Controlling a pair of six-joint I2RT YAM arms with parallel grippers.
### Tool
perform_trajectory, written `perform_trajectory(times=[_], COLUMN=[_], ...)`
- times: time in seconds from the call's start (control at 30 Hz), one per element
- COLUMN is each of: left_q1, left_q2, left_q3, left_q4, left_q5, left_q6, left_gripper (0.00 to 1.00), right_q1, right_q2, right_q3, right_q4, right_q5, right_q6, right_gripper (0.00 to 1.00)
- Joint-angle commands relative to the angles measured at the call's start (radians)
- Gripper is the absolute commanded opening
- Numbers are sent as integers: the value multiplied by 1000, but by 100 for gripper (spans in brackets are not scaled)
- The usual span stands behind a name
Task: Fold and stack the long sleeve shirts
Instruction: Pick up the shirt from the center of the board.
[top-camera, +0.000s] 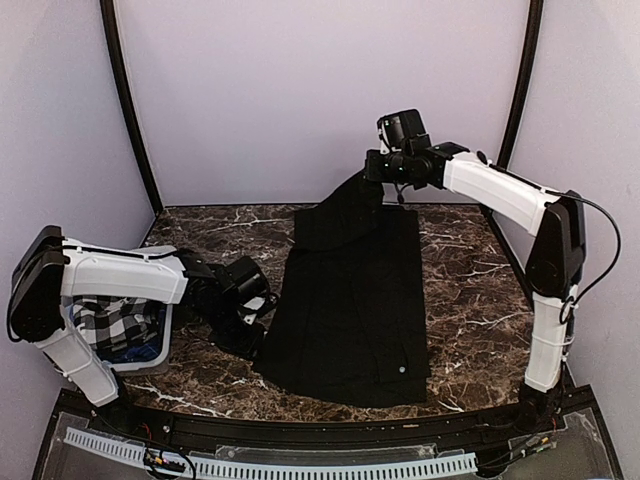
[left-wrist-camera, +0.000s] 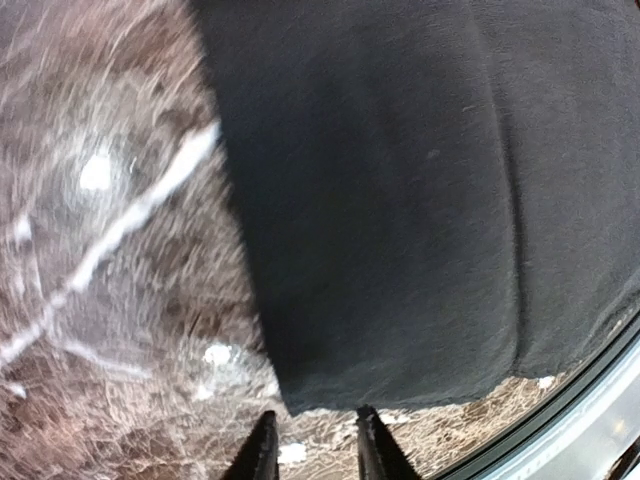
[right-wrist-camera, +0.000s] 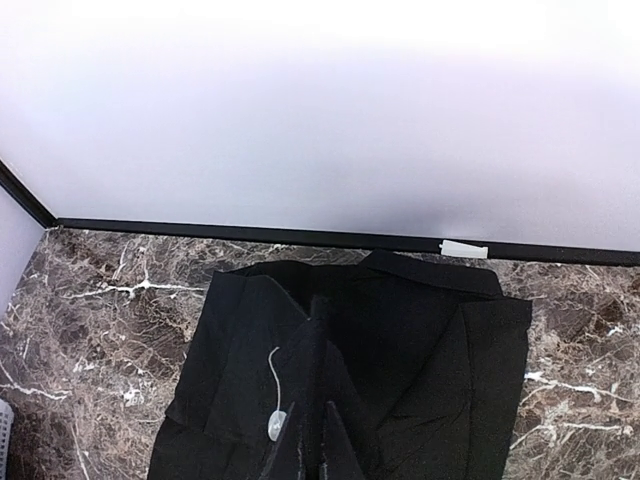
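A black long sleeve shirt (top-camera: 355, 300) lies lengthwise on the marble table (top-camera: 470, 300), with a small pale button (top-camera: 401, 369) near its front edge. My right gripper (top-camera: 372, 172) hangs above the shirt's far end, shut on a pinch of the black cloth (right-wrist-camera: 315, 340) that rises to it in a ridge. A pale tag on a thread (right-wrist-camera: 277, 425) dangles beside its fingers. My left gripper (top-camera: 262, 305) sits low at the shirt's near left corner (left-wrist-camera: 300, 395). It stands open, with bare marble between its fingers (left-wrist-camera: 372, 445) and the hem just beyond the tips.
A white plastic basket (top-camera: 163, 330) stands at the left under my left arm, holding a black-and-white checked cloth (top-camera: 115, 322). Purple walls close in the back and sides. A black rail (top-camera: 330, 425) borders the table's front edge.
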Motion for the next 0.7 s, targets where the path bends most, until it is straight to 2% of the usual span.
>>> perform_trajectory(times=[0.0,0.67], left_q1=[8,-24], left_q2=[-62,42], left_q3=[-56,-44], left_q4=[4,70], left_q5=[-17,-66], left_q6=[-63,-26], left_gripper=[29,33], right_q1=[4,7], right_q2=[-66,-148], right_q3=[-5,-25], right_q4=[31,37], right_q5=[-14,-68], right_q6=[-1,19], right_gripper=[0,0])
